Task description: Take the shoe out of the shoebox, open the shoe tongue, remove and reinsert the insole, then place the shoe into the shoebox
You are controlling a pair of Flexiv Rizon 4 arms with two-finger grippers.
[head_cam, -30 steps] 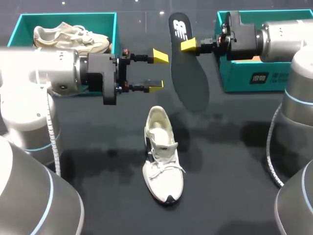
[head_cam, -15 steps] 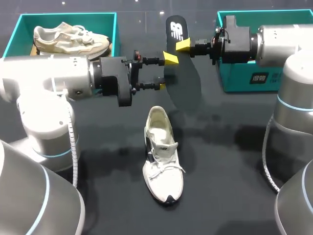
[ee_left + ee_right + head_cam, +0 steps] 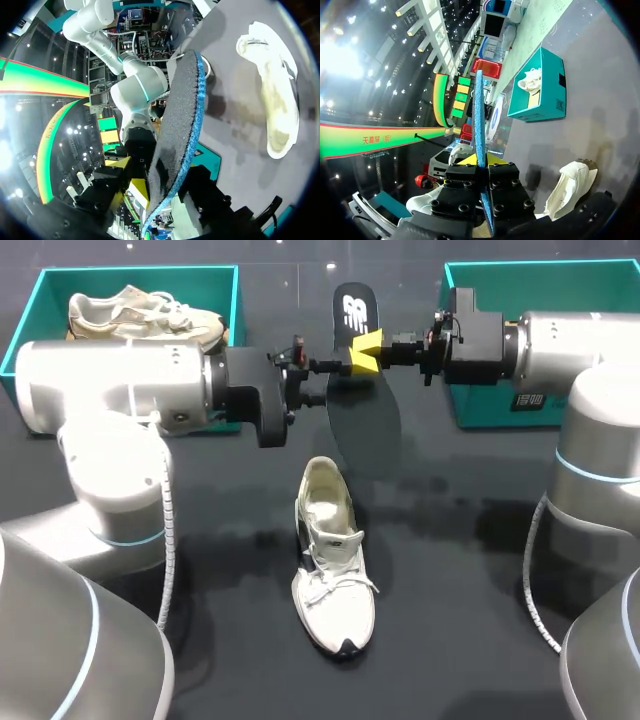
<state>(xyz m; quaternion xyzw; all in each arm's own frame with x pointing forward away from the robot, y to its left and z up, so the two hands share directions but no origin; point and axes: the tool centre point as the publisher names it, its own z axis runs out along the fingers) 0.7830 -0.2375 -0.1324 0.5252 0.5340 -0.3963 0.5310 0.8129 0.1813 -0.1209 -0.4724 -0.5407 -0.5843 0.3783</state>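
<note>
Teal open-topped cardboard shoeboxes (image 3: 130, 270) (image 3: 490, 400): two.
Lace-up sneakers: two. One white lace-up sneaker (image 3: 333, 560), on the dark table (image 3: 480, 570) below the right gripper (image 3: 372, 342) fingers. One cream lace-up sneaker (image 3: 140, 318), boxed, well apart from them.
Black flat insole with blue underside (image 3: 362, 415): one, between those fingers.
Yellow-tipped grippers: two, counting the left gripper (image 3: 342, 382).

The right arm (image 3: 560, 335) hides much of the two-o'clock shoebox (image 3: 480, 410). The left arm (image 3: 110, 385) covers the front wall of the ten-o'clock shoebox (image 3: 45, 295).

Left arm (image 3: 110, 380) and right arm (image 3: 570, 340) stretch level toward each other, nearly meeting; right jaws clamped.
</note>
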